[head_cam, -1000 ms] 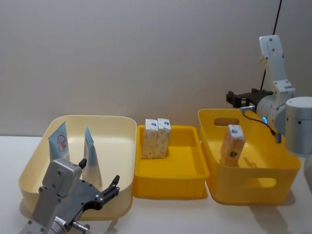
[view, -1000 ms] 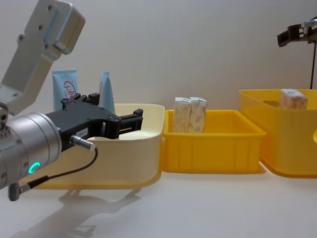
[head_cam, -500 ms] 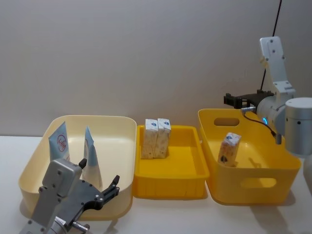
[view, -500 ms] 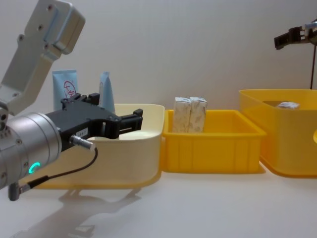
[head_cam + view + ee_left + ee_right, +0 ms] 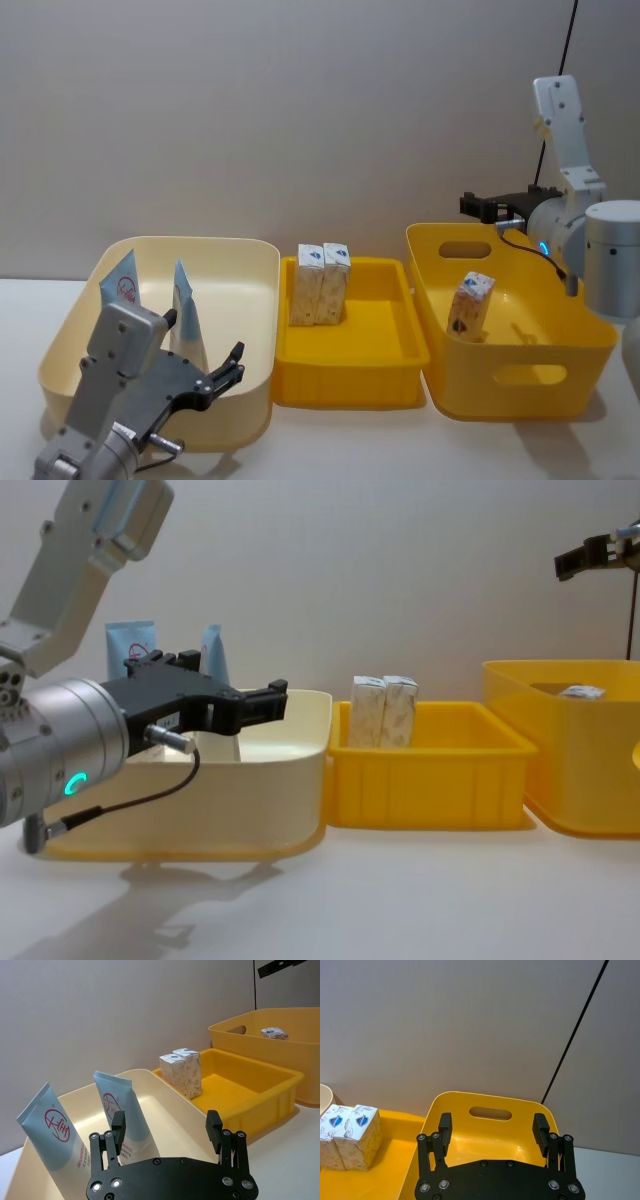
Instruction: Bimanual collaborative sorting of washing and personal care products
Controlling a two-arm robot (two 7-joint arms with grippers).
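L gripper spread, low left of tray, R gripper spread, up right of tray, 2 tubes upright in cream bin left of tray, 2 packs upright in tray, 1 pack leaning in bin right of tray

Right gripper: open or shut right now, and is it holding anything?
Open and empty: the right gripper has its fingers wide apart, nothing between them, over the handled yellow bin.

Left tool before cream bin, tubes behind
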